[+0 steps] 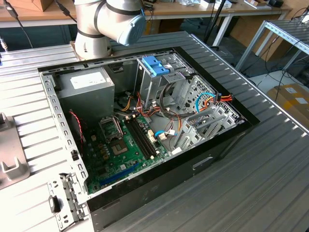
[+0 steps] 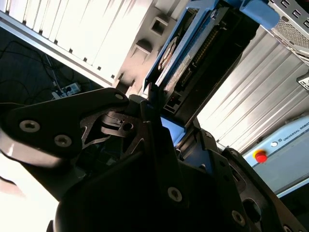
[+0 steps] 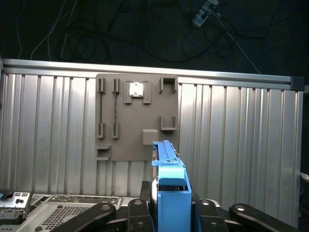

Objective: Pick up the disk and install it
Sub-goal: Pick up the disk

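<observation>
Since the exterior view gives the layout, I'll start there. The open computer case (image 1: pixel 48 96) sits on the ribbed table (image 1: pixel 256 164). It has the grey power supply (image 1: pixel 86 89) in 1 corner and the motherboard (image 1: pixel 120 150) across the floor. A metal drive cage (image 1: pixel 186 94) with a blue latch (image 1: pixel 155 65) on top sits toward the far side. Loose orange and red cables (image 1: pixel 145 104) hang just beside that cage. The arm (image 1: pixel 106 21) rises from its base behind the case.

In the second wrist view, the gripper (image 2: pixel 159 121) has its black fingers clamped on the disk (image 2: pixel 203 53). The disk is held edge-on and up off the table, with its connector row facing the camera.

In the first wrist view you get the same grab end-on. The disk's blue rail pokes up between the 2 fingers (image 3: pixel 99 212), and a grey fixture plate (image 3: pixel 135 116) lies on the table beyond it.

My read is that this is the carry part, with the disk in the air and not at the cage yet. To do it well, I'd keep the squeeze even on both rails so the disk can't twist. I'd also keep its long edge square to the cage opening, go slow, and stay well clear of those loose cables.
</observation>
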